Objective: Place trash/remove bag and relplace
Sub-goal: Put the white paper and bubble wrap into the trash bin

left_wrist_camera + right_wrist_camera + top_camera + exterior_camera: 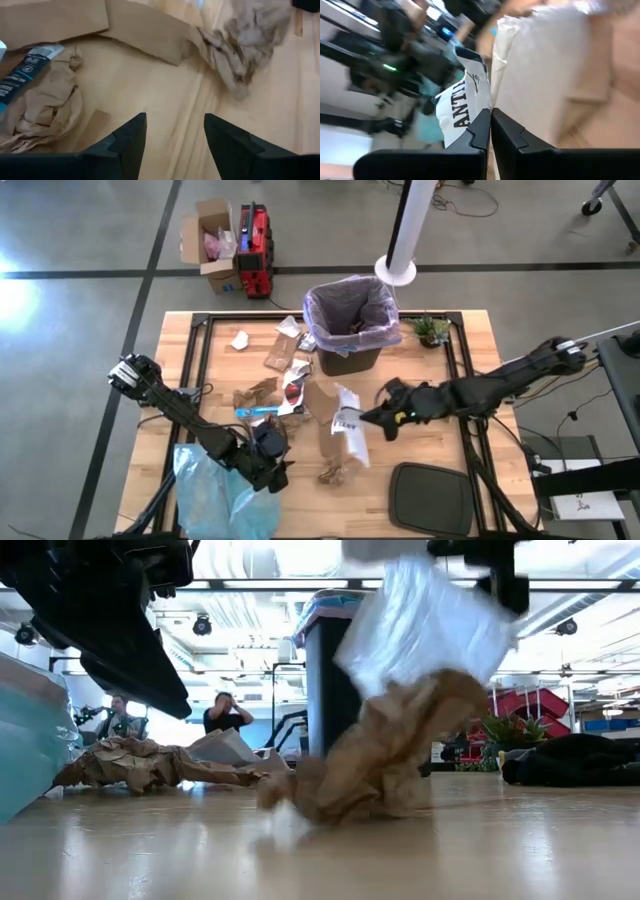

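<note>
Wooden table (470,360); white printed wrapper (349,423) in right hand (368,418).

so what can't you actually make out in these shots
- Bin contents: high view, the lavender bag liner and the bin's depth hide whatever lies inside.
- White wrapper print: right wrist view, cut off by the right gripper, whose jaws are shut on it.
- Blue bag: high view, partly cut off by the bottom edge.
- People behind the table: low view, too small and far off.
</note>
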### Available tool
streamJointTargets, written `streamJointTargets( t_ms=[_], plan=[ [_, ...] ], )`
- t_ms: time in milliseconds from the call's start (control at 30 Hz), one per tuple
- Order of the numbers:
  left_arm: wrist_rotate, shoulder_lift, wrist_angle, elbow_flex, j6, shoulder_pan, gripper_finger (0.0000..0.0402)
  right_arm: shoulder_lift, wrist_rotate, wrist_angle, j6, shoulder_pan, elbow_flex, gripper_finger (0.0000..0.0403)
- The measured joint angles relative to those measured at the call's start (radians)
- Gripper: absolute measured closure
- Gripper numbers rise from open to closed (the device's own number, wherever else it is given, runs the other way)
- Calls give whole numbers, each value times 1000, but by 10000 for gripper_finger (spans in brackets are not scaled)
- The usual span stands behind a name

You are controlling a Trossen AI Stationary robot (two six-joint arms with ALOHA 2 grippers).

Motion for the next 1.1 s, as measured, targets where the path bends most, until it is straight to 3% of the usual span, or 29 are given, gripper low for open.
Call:
streamJointTargets(
  t_ms=[200, 333, 533, 733, 967, 1100],
  plan=[
    [-71, 0, -1, 0, -24, 7, 212, -135, 98, 78, -125, -1, 0, 403],
    [-82, 0, -1, 0, -47, 26, 218, -173, 135, 230, -213, -35, 0, 403],
    [-82, 0, 3, 0, -82, 51, 230, -171, 187, 491, -337, -131, 0, 403],
    [-81, 0, 10, 0, -91, 57, 237, -137, 248, 542, -326, -258, 13, 403],
    [-81, 0, 12, 0, -118, 56, 231, -14, 219, 547, -460, -368, 261, 403],
    [-81, 0, 13, 0, -119, 56, 226, 76, 221, 355, -553, -405, 446, 403]
  ],
)
